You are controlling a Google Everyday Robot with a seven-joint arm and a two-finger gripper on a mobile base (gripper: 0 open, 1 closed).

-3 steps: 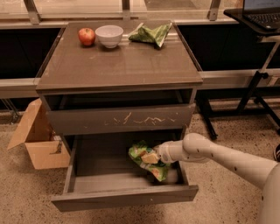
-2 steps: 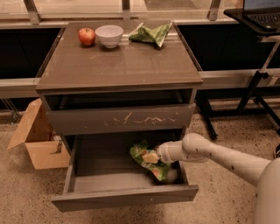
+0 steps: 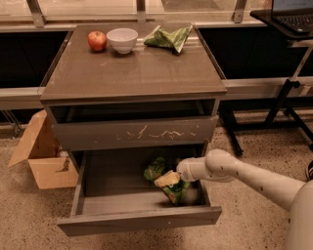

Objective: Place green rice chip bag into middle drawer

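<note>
Middle drawer (image 3: 139, 220) of a grey-brown cabinet (image 3: 132, 73) standing open, front panel smooth and unmarked, flat tray in full view. Inside, at the right and toward the front: chip bag (image 3: 170, 186), light green and glossy, crumpled, a tan gripper finger over it, lower end down on the tray just behind the front panel.

Stretched in from the right, over the drawer's side wall: white arm (image 3: 254, 178), ending in the gripper (image 3: 184, 173), low inside the tray and right against the chip bag's upper right edge. Grip on the chip bag: cannot tell, with the gripper's tip hidden behind crumpled foil.

Directly above, shut: scratched drawer (image 3: 98, 134), pale marks across the middle of its front. Between that and the cabinet top, a dark recess.

On the cabinet top, along the back edge, 3 things in a row: red apple (image 3: 97, 40) at left, white bowl (image 3: 122, 39) just beside it, striped bag (image 3: 168, 37) in darker green to the right, apart from the bowl.

On the speckled floor, left of the cabinet: cardboard box (image 3: 41, 163), flap raised, near the middle drawer's left side. At far right: dark stand (image 3: 282, 95) bearing a laptop (image 3: 296, 13), partly cut off at the upper corner.
</note>
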